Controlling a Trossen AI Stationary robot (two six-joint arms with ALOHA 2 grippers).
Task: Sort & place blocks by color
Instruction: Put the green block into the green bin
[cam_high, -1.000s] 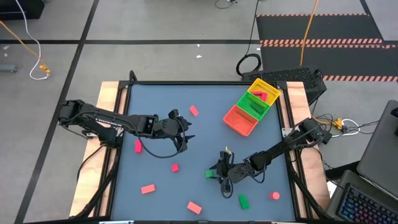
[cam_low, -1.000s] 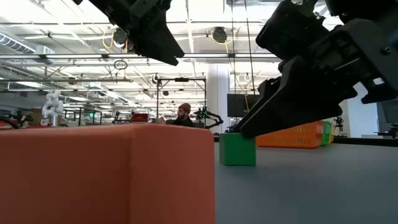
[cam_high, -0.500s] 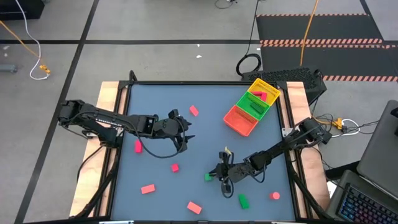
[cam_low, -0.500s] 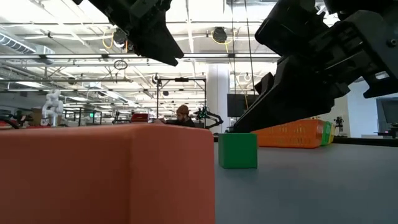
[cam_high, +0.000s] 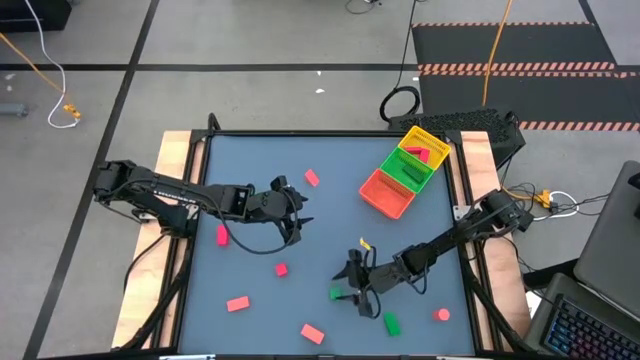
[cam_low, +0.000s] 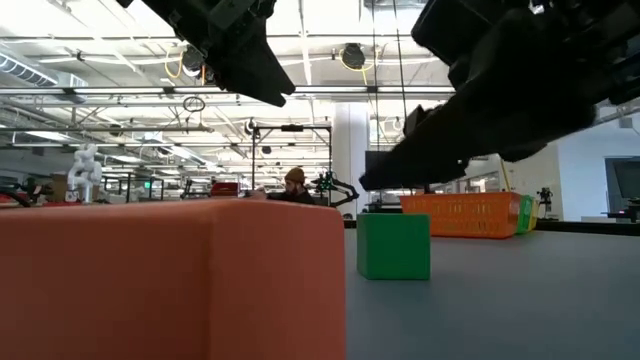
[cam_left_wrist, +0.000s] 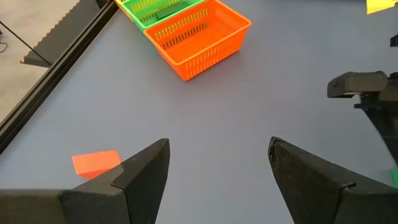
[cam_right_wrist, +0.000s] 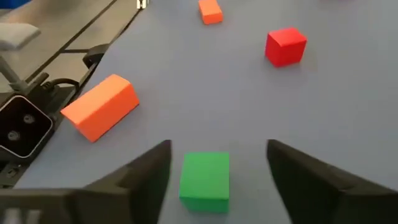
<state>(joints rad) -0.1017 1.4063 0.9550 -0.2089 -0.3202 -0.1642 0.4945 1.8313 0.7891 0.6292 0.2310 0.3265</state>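
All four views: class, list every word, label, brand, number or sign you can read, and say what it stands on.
None can be read.
The green block, the red blocks and the tray carry no visible print.
A yellow tag on the right arm is too small to read.
Room signs behind the table in the low view are too blurred.

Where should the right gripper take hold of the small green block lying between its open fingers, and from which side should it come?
Grip the green block across its two flat side faces, coming straight down from above. It sits flat on the table with free space on both sides, and the right gripper is open and already straddles it, so probably only a descent and a squeeze are needed.
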